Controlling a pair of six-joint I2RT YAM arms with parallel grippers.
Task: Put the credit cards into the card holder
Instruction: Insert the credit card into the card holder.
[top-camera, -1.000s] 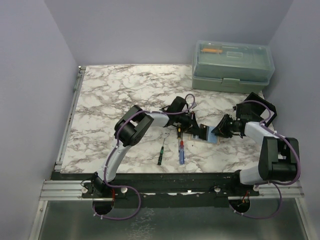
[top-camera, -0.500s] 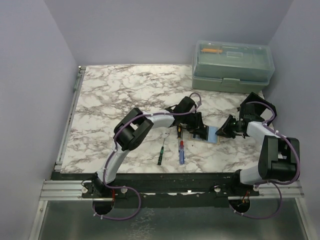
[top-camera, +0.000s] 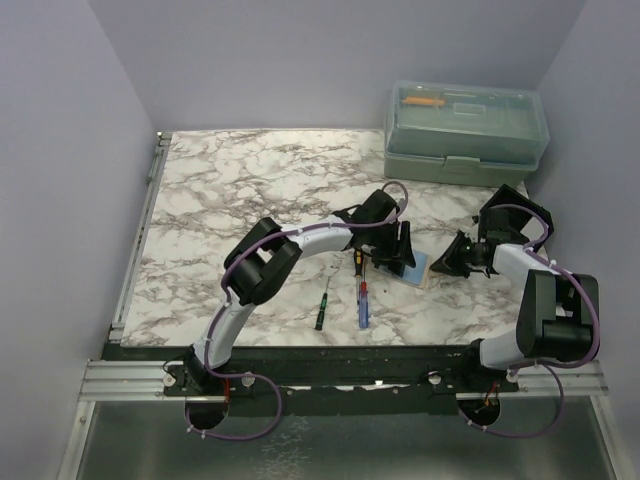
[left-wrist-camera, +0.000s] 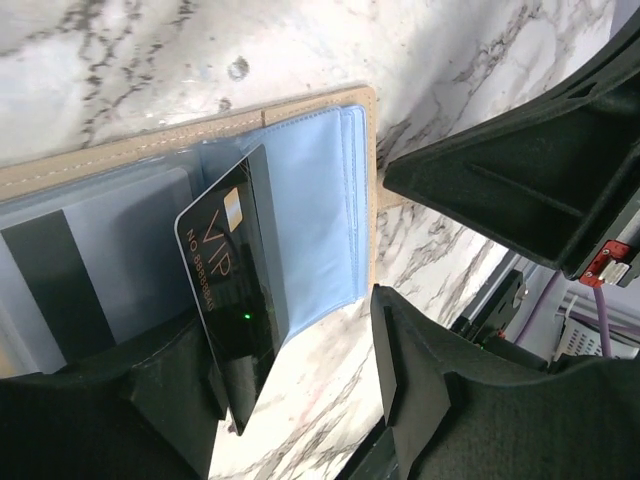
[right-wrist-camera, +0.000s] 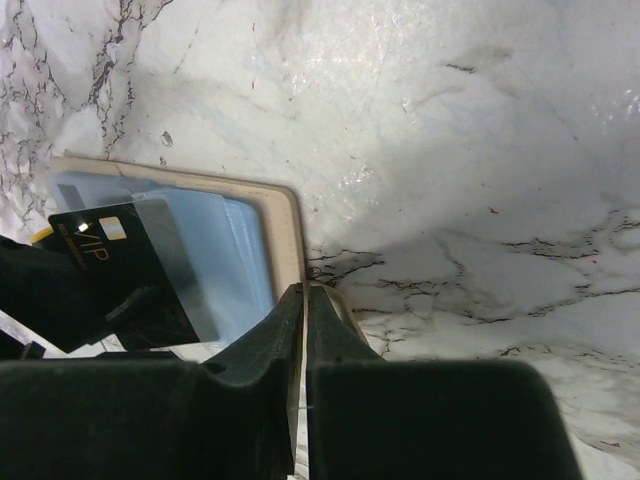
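Observation:
The card holder (left-wrist-camera: 200, 140) lies open on the marble, tan outside with pale blue sleeves (top-camera: 415, 266). A black VIP credit card (left-wrist-camera: 235, 285) stands on edge, partly slid into a sleeve and leaning on one finger of my left gripper (left-wrist-camera: 300, 350), which is open around it. A second credit card (left-wrist-camera: 100, 240), with a dark stripe, lies inside a clear sleeve. My right gripper (right-wrist-camera: 303, 295) is shut on the holder's thin tan side flap (right-wrist-camera: 283, 215). In the right wrist view the black card (right-wrist-camera: 120, 260) shows at the left.
A translucent green toolbox (top-camera: 465, 130) stands at the back right. A green screwdriver (top-camera: 321, 305), a blue-and-red one (top-camera: 363, 303) and a yellow-handled one (top-camera: 356, 260) lie just near the holder. The table's front edge runs close below them.
My left gripper has opened and let go of the black card while staying over the holder. My right gripper has closed on the holder's flap.

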